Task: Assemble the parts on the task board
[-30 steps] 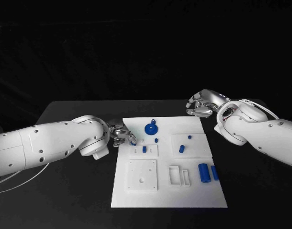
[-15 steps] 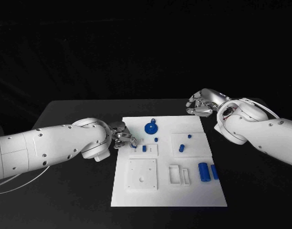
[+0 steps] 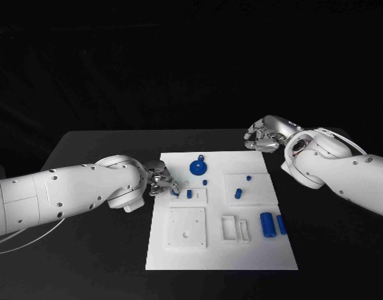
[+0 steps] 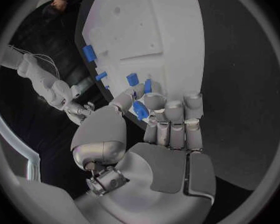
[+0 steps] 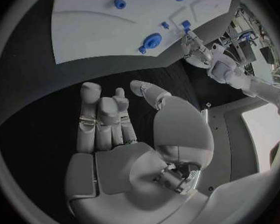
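The black table (image 3: 92, 140) is seen from above, with the white task board (image 3: 255, 250) laid flat at its middle. The left hand (image 3: 160, 180) is held at the board's left edge, where a small blue part (image 4: 140, 110) is pinched between the thumb and the curled fingers (image 4: 176, 115), just above the plate. The right hand (image 3: 265, 139) is held over the table off the board's far right corner, apart from the plate; its fingers are loosely curled with the thumb apart, and nothing is gripped in it. On the board, a blue round disc part (image 3: 198, 167) is seen near the far edge, two blue cylinders (image 3: 267, 224) are laid side by side near the right edge, and several small blue pegs (image 3: 238, 194) are placed around the raised white blocks in the middle. A white square plate with a hole (image 3: 186, 228) is set toward the near left
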Available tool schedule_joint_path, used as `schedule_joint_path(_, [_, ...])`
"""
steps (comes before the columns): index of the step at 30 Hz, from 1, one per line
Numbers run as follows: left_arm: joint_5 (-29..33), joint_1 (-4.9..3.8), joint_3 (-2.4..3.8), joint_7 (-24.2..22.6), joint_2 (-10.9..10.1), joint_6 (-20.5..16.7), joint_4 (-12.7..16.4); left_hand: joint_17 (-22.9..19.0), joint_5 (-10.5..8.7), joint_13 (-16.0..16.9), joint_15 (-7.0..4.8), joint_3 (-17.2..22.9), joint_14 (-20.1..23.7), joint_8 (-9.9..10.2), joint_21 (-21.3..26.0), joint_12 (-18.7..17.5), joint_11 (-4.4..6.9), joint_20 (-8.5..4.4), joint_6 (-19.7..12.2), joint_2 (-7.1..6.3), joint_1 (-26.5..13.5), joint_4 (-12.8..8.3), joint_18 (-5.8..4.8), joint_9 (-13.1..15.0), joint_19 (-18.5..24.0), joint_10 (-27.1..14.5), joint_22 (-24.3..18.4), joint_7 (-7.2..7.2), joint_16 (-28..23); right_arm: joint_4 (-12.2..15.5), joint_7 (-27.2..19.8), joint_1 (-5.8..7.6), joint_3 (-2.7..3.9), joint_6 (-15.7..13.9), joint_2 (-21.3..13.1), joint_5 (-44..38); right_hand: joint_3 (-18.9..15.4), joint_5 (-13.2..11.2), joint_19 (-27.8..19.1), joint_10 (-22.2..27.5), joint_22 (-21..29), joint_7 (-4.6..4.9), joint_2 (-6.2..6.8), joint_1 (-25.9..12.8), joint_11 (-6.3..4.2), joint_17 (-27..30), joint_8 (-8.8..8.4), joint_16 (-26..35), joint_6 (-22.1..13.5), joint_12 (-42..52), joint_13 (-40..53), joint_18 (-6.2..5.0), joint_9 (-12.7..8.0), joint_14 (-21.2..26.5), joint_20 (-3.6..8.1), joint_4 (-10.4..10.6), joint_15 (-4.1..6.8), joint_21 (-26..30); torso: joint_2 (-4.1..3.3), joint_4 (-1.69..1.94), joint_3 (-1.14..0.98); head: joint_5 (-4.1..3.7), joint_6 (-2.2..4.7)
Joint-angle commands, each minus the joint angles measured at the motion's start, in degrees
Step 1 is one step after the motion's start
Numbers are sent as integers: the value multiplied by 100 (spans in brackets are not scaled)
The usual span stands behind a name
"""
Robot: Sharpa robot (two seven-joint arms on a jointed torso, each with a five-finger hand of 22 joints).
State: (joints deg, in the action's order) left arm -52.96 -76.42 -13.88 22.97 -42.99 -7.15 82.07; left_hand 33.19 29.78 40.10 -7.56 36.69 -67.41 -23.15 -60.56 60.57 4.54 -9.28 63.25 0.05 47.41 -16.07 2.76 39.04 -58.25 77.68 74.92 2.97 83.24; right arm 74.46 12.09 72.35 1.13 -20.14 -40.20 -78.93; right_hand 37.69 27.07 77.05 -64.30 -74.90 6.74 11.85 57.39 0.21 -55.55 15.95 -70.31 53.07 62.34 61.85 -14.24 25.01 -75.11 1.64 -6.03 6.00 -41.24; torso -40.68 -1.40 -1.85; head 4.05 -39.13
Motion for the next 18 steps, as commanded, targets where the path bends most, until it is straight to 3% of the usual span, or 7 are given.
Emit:
schedule_joint_path(1, [-47,5,3,20,4,146,8,2,27,2,-518,64,-466,-1080,-36,19,420,-665,704,67,-5,15,79,274,-48,316,113,-556,29,5,-40,0,4,29,-1,5,-2,35,3,11,-85,41,-6,-37,40,-9,-6,38,2,32,-8,-76,5,-10,19,41,-29,27,1,2,-2,2,2])
schedule_joint_path(18, [-47,16,3,28,-4,319,58,-2,23,-7,-519,71,-456,-1082,-41,30,418,-662,693,74,-16,18,84,290,-37,309,111,-554,28,-9,-43,0,4,34,10,13,2,47,3,12,-85,40,-12,-28,39,-9,-5,38,1,33,-9,-76,6,-11,21,38,-28,28,-1,-4,-1,12,-4])
